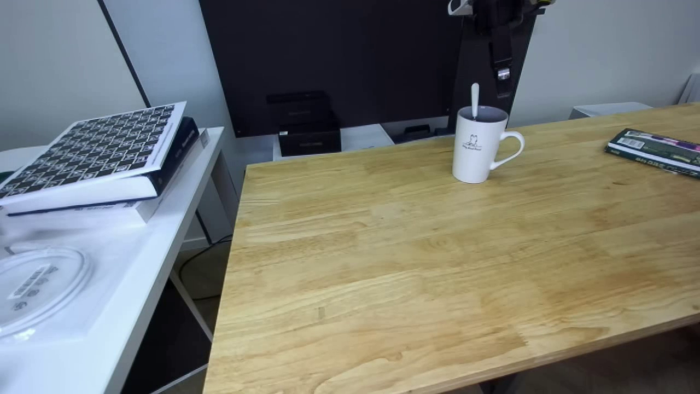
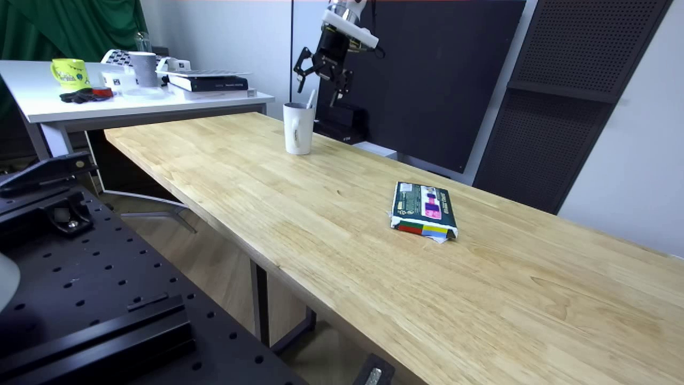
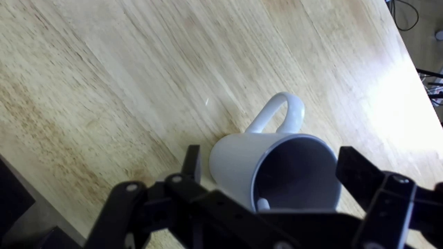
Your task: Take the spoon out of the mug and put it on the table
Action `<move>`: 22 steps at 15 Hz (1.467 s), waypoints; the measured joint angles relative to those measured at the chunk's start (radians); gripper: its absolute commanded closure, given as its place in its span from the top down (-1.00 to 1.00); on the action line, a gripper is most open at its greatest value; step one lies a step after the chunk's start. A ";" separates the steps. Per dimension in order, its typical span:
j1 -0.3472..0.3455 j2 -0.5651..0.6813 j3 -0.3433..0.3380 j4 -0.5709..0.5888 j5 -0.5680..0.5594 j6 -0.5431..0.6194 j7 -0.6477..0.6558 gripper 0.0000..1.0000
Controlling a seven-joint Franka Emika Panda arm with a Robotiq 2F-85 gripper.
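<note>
The white mug (image 1: 471, 156) stands upright near the back edge of the wooden table (image 1: 383, 262); it also shows in an exterior view (image 2: 297, 131) and the wrist view (image 3: 235, 162). The spoon (image 1: 474, 99) stands in the mug, leaning on its rim, with its pale handle sticking up (image 2: 311, 99). In the wrist view only the handle's end (image 3: 263, 204) shows, partly hidden by the gripper body. My gripper (image 2: 317, 95) is open and empty above the mug. In the wrist view its fingertips (image 3: 269, 152) are wide apart on either side of the mug.
A dark green flat package (image 2: 424, 206) lies on the table, away from the mug on its handle side. A white side table (image 2: 69, 107) holds books (image 1: 98, 158), cups and other items. A black perforated board (image 2: 160, 256) stands beside the table.
</note>
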 measured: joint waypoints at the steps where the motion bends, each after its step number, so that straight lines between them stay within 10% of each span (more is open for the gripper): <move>1: 0.006 0.000 0.000 0.001 -0.004 0.010 0.000 1.00; 10: 0.057 0.000 -0.007 0.012 -0.044 0.060 0.000 1.00; 11: 0.058 0.000 -0.009 0.012 -0.046 0.061 0.000 0.50; 22: 0.061 0.000 -0.013 0.012 -0.051 0.088 0.000 -0.91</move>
